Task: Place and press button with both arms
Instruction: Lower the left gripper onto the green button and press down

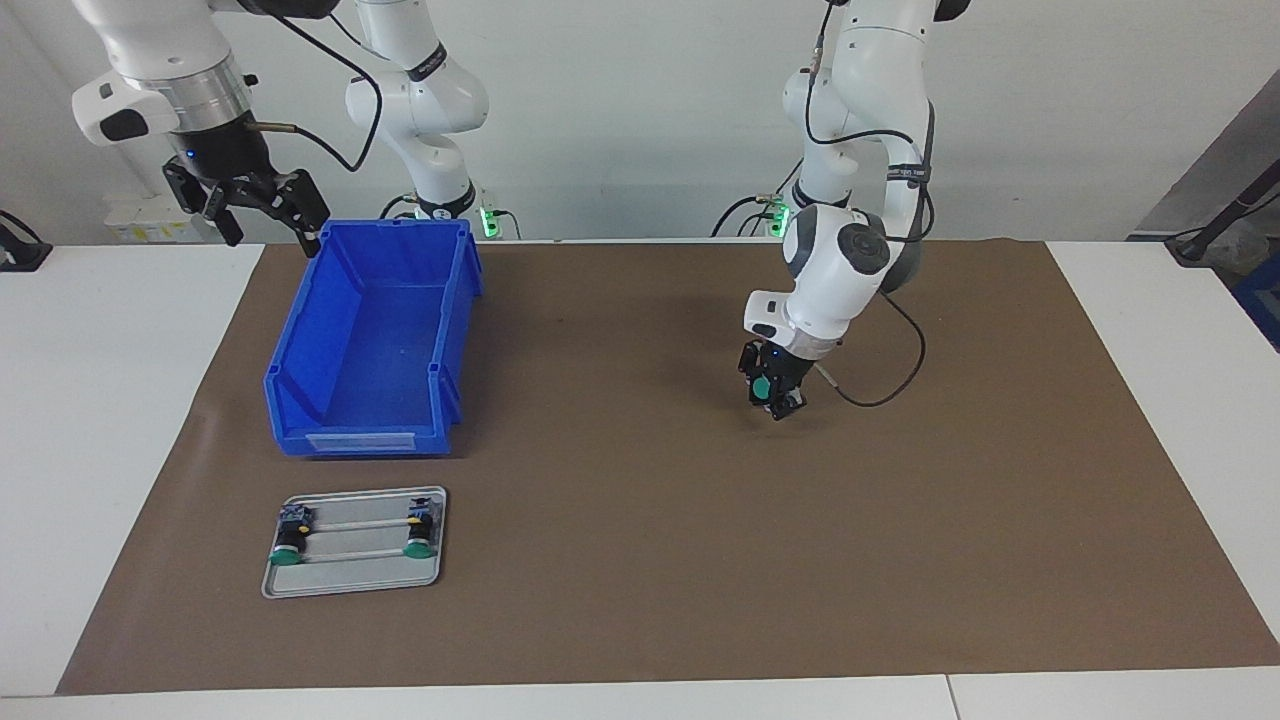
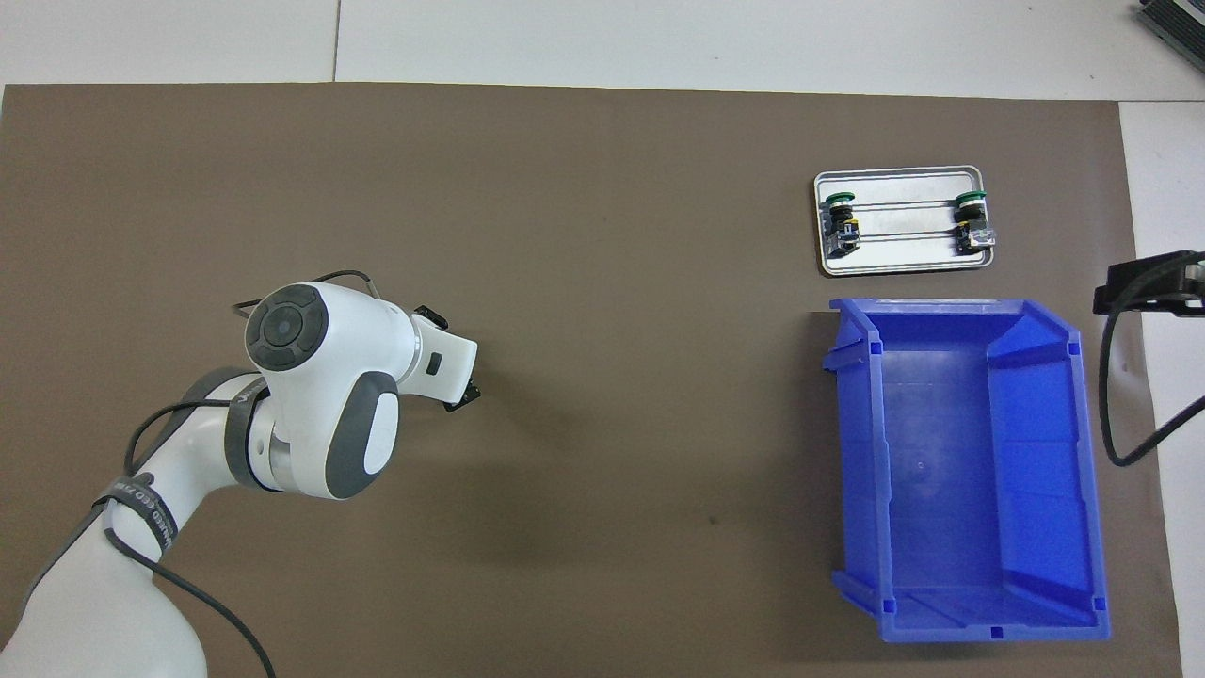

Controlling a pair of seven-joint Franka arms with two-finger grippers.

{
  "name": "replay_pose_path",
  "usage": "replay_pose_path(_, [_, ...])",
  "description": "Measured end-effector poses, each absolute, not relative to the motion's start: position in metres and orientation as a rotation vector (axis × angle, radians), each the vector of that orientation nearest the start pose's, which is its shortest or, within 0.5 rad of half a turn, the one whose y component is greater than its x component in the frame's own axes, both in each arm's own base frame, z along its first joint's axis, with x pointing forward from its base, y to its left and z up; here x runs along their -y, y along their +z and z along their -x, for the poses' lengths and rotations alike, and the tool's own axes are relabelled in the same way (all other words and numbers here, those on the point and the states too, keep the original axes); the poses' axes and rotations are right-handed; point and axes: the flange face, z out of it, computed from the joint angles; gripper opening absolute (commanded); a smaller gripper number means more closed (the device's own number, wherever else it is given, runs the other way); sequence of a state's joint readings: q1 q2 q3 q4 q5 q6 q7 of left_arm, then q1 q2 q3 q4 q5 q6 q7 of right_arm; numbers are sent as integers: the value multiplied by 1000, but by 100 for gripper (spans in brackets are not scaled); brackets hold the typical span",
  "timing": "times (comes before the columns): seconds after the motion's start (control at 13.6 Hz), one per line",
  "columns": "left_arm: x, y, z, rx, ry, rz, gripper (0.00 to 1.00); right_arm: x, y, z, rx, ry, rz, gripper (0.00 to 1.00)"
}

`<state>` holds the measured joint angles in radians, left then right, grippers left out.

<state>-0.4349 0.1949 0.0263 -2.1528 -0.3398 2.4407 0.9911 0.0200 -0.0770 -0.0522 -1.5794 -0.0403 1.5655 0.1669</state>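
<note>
left tool (image 1: pixel 777 395) is pinched on the button (image 1: pixel 763 387), green cap facing the camera across the desk and the black body tucked between the fingers; it hangs low over bare brown mat (image 1: pixel 640 450) toward the left arm's end of the desk, and whether the button's underside touches the mat yet cannot be told. in the overhead view the left arm's wrist covers nearly all of the tool (image 2: pixel 461 395) and the button does not show. right tool (image 1: pixel 262 205) is spread wide, holding nothing, raised high by the tray-side corner of the blue bin (image 1: pixel 370 340) — this arm waits. key relation: the held button lies well apart from the right tool, toward the left arm's end, with the bin and a wide stretch of bare mat between them, so the pressing arm would have to travel across the mat; the left arm is the one at the button. the button's long axis looks tilted toward level rather than upright, judged from the cap showing face-on. two more buttons (image 1: pixel 290 540) (image 1: pixel 420 533) lie on the metal tray (image 1: pixel 355 585), farther from the robots than the bin and close to it, caps pointing away from the robots. writing: a band on the left arm carries print, too slanted to read; the bin's front label slot shows no legible text.
</note>
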Motion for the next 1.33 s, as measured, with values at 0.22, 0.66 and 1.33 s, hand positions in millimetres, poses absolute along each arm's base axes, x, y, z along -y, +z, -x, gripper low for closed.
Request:
replay_pose_path(0.22, [222, 318, -526, -1822, -320, 2854, 0, 23, 662, -530, -318, -103, 3156, 100])
replay_pose_path(0.66, [195, 308, -523, -1891, -439, 2916, 0, 23, 662, -529, -318, -104, 3156, 100])
replay_pose_path(1.33, [179, 308, -517, -2020, -808, 3037, 0, 23, 661, -529, -318, -102, 3156, 100])
